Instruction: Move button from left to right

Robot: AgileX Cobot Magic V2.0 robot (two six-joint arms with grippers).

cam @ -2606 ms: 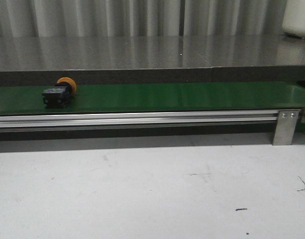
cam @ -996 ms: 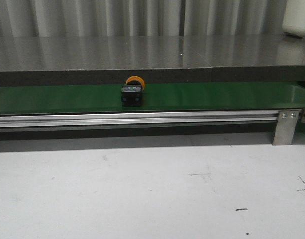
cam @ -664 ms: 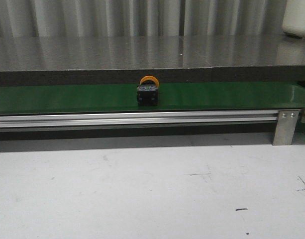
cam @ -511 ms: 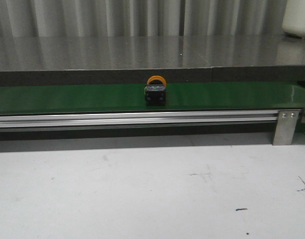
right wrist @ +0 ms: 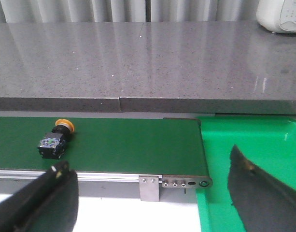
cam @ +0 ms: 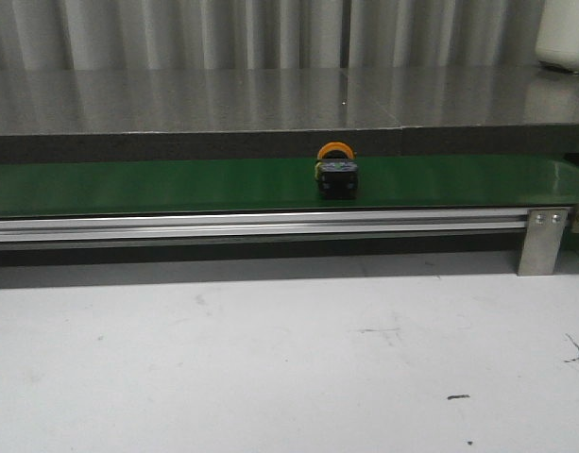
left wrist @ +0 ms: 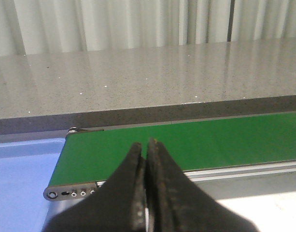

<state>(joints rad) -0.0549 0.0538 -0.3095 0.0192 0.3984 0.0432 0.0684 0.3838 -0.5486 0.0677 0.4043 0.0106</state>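
button: lies on its side on the green belt (cam: 176, 184), orange cap toward the grey counter (cam: 270, 99), black body toward the aluminium rail (cam: 223, 226); button (cam: 335, 172) sits a little right of belt centre in the front view, touched by nothing.
left gripper: (left wrist: 147, 159) fingers pressed together, nothing between them, aimed over the belt's left end beside a blue bin (left wrist: 17, 179); button is not in this view.
right gripper: (right wrist: 152, 193) fingers (right wrist: 51, 193) spread wide, empty, near the belt's right end; button (right wrist: 55, 140) well apart from them.
green bin: (right wrist: 254, 145) sits just beyond the right end roller.
desk: white surface (cam: 270, 359) in front of the rail carries nothing but scuffs.
risk 1: if the belt is running, a late grasp means the button drops off the end into the green bin.
risk 2: round cap could let it roll or pivot when one finger touches first; grasp skews.
risk 3: closing on the cap rather than the blocky body, likely slip.
risk 4: descending too low, fingers strike belt or rail.
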